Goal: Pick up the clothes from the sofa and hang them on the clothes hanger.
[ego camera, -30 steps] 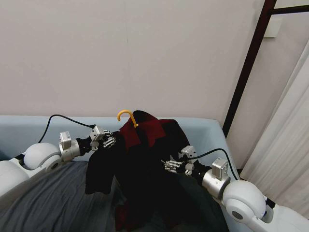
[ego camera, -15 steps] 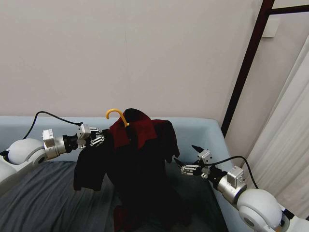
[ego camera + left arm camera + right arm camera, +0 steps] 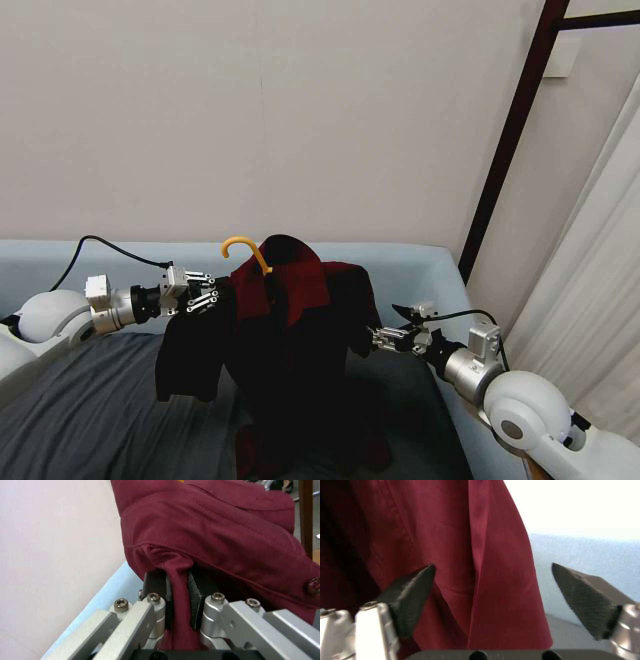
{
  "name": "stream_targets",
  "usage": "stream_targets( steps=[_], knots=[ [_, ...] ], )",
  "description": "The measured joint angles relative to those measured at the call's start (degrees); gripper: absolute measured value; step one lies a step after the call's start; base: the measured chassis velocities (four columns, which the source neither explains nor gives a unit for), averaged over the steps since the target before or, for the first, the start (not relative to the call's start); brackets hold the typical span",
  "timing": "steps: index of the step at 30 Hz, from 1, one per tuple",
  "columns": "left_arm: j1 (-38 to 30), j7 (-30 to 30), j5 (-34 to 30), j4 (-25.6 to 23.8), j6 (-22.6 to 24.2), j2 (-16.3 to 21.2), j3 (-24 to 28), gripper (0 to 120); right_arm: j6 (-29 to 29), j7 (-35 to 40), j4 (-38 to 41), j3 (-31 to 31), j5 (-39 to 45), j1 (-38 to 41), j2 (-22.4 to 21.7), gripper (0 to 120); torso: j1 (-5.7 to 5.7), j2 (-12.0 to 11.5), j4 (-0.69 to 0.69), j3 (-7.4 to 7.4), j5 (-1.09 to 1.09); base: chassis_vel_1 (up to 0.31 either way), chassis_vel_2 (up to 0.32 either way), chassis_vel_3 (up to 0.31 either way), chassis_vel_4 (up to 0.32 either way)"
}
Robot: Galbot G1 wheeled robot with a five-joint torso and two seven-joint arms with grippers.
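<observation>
We face a plain pale wall (image 3: 300, 100) that takes up most of the room ahead of us, and below it runs one light blue sofa (image 3: 420, 262), whose seat is spread with a dark grey cover (image 3: 80, 420). At the far right hangs a white curtain (image 3: 600, 280), and beside it one dark pole (image 3: 510, 140) leans up along the wall. In the middle, held up above the sofa seat, we see one dark red shirt (image 3: 290, 350). It is draped over one hanger (image 3: 243, 246), whose orange hook sticks out at the collar, and its lower part hangs down to the grey cover. We count two grippers at work. The left gripper (image 3: 207, 292) reaches in from the left at shoulder height of the shirt; in the left wrist view its jaws are pinched tight on a fold of the red cloth (image 3: 215, 528), with the left gripper (image 3: 178, 588) closed so far that only the fabric sits between the pads. The right gripper (image 3: 385, 335) is lower, at the shirt's right edge near the sleeve. In the right wrist view its jaws stand wide apart, with the red cloth (image 3: 445, 555) hanging between them and the blue sofa (image 3: 590, 551) behind; we cannot tell whether either fingertip touches the cloth. One black cable (image 3: 105, 243) arches over the left arm.
</observation>
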Motion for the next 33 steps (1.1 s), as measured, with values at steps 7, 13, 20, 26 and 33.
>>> stream_targets(
  steps=[7, 13, 20, 26, 33],
  knots=[
    [0.63, 0.31, 0.38, -1.01, 0.19, -0.06, -0.02, 8, 0.49, 0.65, 0.0, 0.02, 0.21, -0.43, -0.21, 61, 0.0, 0.0, 0.0, 0.0, 0.0, 0.0, 0.0, 0.0, 0.0],
    [1.16, 0.25, 0.58, -2.28, 0.34, 0.42, -0.99, 8, 1.06, 1.35, 0.56, 0.15, -0.4, -1.0, -0.48, 36, 0.0, 0.0, 0.0, 0.0, 0.01, 0.0, 0.0, 0.0, 0.0],
    [3.53, -0.3, 1.45, -2.03, 0.35, 0.29, -3.44, 8, 1.39, 1.25, 0.73, 0.3, -1.24, -1.5, -0.7, 14, 0.0, 0.0, 0.0, 0.0, 0.01, 0.0, 0.0, 0.0, 0.0],
    [7.88, -0.39, 1.85, -2.3, 0.32, 0.15, -8.12, 8, 2.5, 1.15, 0.74, 0.28, -2.6, -1.5, -0.83, 0, 0.0, 0.0, 0.0, 0.0, 0.0, 0.0, 0.0, 0.0, 0.0],
    [10.52, 0.05, 1.8, -2.3, -0.18, 1.11, -10.98, 8, 3.14, 2.09, -0.11, 0.99, -2.37, -1.12, -1.52, 0, 0.0, 0.0, 0.0, 0.0, 0.0, 0.0, 0.0, 0.0, 0.0]
  ],
)
